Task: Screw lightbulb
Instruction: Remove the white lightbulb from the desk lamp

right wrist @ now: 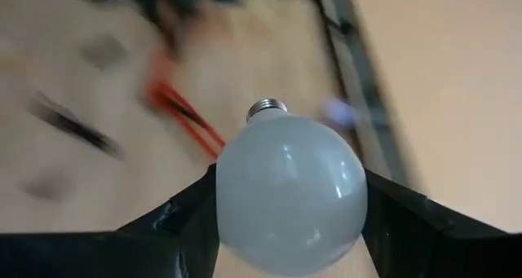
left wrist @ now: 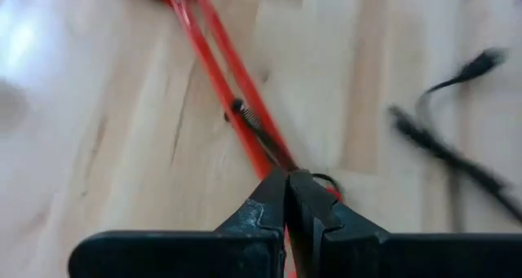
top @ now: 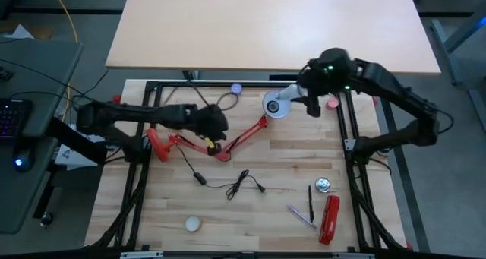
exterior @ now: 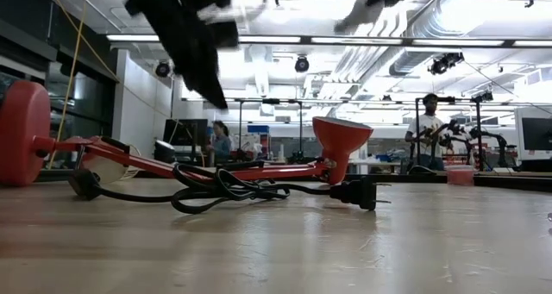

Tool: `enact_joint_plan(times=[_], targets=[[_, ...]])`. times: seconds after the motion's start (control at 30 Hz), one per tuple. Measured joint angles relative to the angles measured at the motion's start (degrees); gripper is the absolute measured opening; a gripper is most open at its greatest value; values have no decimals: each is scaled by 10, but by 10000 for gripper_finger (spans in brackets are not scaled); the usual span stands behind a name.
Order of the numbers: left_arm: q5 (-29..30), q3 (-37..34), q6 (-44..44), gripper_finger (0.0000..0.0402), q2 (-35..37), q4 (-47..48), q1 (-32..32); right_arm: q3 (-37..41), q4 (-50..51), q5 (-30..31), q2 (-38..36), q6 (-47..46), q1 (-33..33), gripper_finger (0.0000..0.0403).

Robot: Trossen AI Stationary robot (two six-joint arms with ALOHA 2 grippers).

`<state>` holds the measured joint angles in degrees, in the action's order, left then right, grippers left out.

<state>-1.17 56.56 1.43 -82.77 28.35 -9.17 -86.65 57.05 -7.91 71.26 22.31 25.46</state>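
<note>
A pale butcher-block table [top: 250, 168] fills the frame beneath a black metal rig, with a larger tan tabletop beyond it and an open workshop room behind, where people stand far off in the low view. Nearest the front edge lie a cream ball [top: 193, 224], a red flat tool [top: 329, 218], a dark pen [top: 310, 203], a purple pen [top: 301, 216] and a small round metal piece [top: 323, 185]. Further in, a loose black cord [top: 231, 184] curls across the boards. Behind it the red lamp [top: 220, 146] lies on its side, its jointed arms running up toward the shade [top: 275, 106], and the low view shows the shade [exterior: 342, 141] tipped up with the cord heaped before it. The left gripper [top: 216, 141] is above the lamp's arm, its fingers pressed together; the left wrist view shows the tips [left wrist: 287, 198] overlapping the red rods, though they are in the air well above them. The right gripper [top: 298, 99] hangs near the shade at the far side, fingers spread around the lightbulb [right wrist: 290, 191], which it holds by the globe with the screw base pointing away. From above the bulb is barely made out; only the right wrist view shows it plainly. A small pink object [top: 332, 102] and a pale bluish one [top: 236, 89] sit near the far rail.
</note>
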Motion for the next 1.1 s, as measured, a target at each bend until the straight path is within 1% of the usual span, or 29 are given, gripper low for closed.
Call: enact_joint_plan(times=[0.03,0.1,0.13,0.2,0.27,0.37,0.53,0.63,0.73,0.8,0.9,0.97,1.03,1.1], targets=[[0,5,5,0,23,16,0,2,-11,-41,-7,-38,-1,236],[-7,2,35,0,79,19,4,13,-47,-117,-14,-108,-7,236],[-14,-6,55,0,109,8,9,22,-64,-145,-15,-134,-14,236],[-18,-36,102,0,171,-41,22,50,-106,-180,-13,-159,-35,236],[-10,-82,158,0,239,-113,39,95,-167,-198,-13,-180,-62,236],[22,-159,228,0,327,-207,66,178,-280,-203,-13,-224,-104,236],[75,-267,325,0,431,-283,103,307,-460,-202,-12,-345,-162,236],[106,-320,334,0,469,-329,124,351,-534,-194,-12,-387,-192,236],[121,-371,339,0,490,-390,136,373,-581,-190,-12,-392,-215,236],[129,-415,353,0,493,-439,145,383,-588,-188,-16,-384,-226,237],[155,-480,379,0,489,-527,156,398,-583,-187,-35,-370,-238,237],[165,-507,399,0,489,-567,157,411,-584,-187,-56,-362,-243,237],[168,-523,414,0,490,-569,157,430,-587,-187,-81,-367,-245,237],[176,-526,411,0,490,-548,157,452,-585,-176,-107,-394,-245,237]])
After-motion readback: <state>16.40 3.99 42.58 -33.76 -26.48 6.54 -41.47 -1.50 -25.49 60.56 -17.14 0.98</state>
